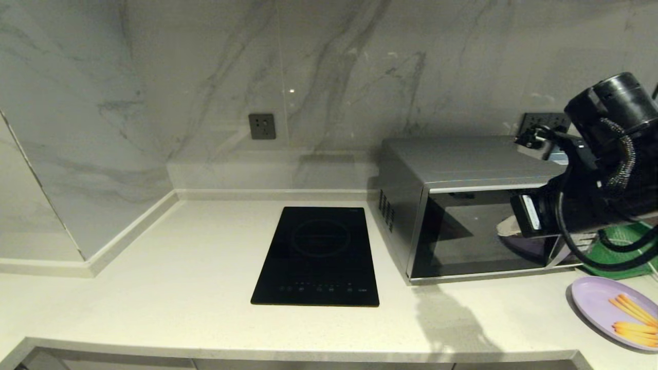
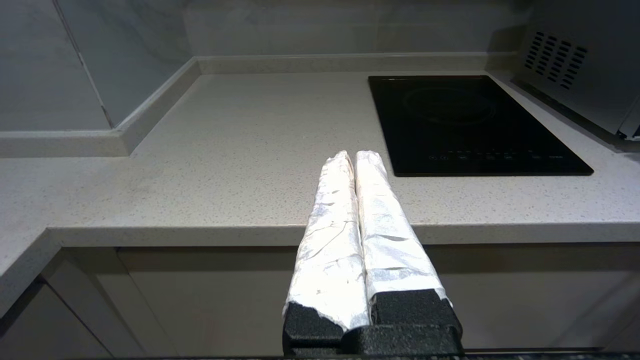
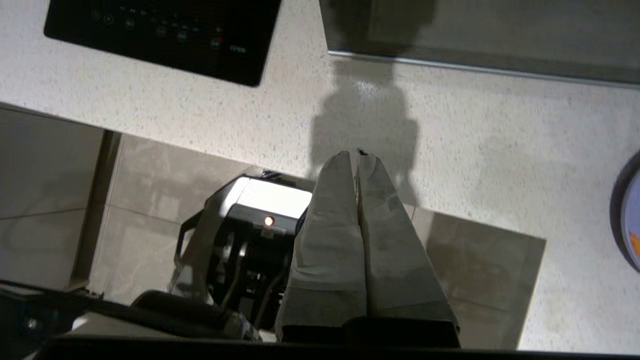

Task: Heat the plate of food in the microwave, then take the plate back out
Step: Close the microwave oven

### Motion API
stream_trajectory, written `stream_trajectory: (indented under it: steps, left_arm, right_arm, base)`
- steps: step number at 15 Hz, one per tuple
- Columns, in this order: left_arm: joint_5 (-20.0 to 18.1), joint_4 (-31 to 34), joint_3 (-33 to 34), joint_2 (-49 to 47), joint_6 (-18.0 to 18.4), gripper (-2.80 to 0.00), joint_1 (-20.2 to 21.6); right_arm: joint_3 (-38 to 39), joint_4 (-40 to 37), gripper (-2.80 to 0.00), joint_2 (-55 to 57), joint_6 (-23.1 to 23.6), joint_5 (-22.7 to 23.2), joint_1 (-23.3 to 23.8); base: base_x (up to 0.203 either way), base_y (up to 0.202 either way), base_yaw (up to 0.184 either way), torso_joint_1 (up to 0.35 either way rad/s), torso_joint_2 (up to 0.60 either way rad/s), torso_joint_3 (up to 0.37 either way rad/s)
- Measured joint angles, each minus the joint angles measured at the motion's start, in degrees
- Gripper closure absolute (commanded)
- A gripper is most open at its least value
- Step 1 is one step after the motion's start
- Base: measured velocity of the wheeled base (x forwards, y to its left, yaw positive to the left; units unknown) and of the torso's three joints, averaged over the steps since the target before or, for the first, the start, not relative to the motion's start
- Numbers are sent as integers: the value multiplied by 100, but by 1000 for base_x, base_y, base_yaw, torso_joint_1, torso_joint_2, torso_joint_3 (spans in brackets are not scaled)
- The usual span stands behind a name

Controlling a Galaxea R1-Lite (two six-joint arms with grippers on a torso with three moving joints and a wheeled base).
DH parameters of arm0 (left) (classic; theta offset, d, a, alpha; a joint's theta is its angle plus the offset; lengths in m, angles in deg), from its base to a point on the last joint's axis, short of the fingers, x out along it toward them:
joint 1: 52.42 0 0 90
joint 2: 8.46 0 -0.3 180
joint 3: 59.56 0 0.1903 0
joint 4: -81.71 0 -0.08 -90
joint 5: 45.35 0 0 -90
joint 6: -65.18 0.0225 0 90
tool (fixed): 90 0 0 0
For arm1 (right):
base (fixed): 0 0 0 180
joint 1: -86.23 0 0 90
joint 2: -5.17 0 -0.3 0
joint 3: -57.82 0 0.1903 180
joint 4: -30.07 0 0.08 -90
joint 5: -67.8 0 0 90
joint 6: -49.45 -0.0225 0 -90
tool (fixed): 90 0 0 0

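The silver microwave (image 1: 462, 205) stands at the right of the counter with its dark glass door closed. Its vented side (image 2: 575, 70) shows in the left wrist view, and its lower front edge (image 3: 475, 55) in the right wrist view. The lavender plate of food (image 1: 614, 311), with yellow-orange sticks, lies on the counter in front of the microwave's right end; its rim (image 3: 627, 210) edges the right wrist view. My right gripper (image 1: 503, 228) hangs shut and empty before the door's right part, and its tips (image 3: 356, 154) point down over the counter's front edge. My left gripper (image 2: 356, 156) is shut and empty, parked low before the counter front.
A flat black induction hob (image 1: 318, 257) is set into the counter left of the microwave. A green tray (image 1: 624, 241) lies right of the microwave, behind the plate. A marble wall with sockets (image 1: 262, 126) backs the counter. My right arm hides the microwave's handle and panel.
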Motion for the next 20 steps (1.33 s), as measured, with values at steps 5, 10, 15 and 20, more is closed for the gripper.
stream_trajectory:
  steps: [5, 10, 15, 20]
  left_arm:
    - [0, 2, 0, 0, -2, 0, 0]
    - [2, 0, 0, 0, 0, 0, -1]
    - [2, 0, 0, 0, 0, 0, 0]
    - [2, 0, 0, 0, 3, 0, 0]
  right_arm:
    - [-260, 644, 0, 682, -12, -12, -54]
    - [-669, 666, 0, 1064, -10, -23, -50]
    - [-1020, 920, 0, 1559, -13, -10, -50]
    - [-1544, 956, 0, 2120, -20, 10, -39]
  base:
    - [0, 0, 0, 0, 0, 0]
    - [0, 0, 0, 0, 0, 0]
    - [0, 0, 0, 0, 0, 0]
    - [0, 0, 0, 0, 0, 0]
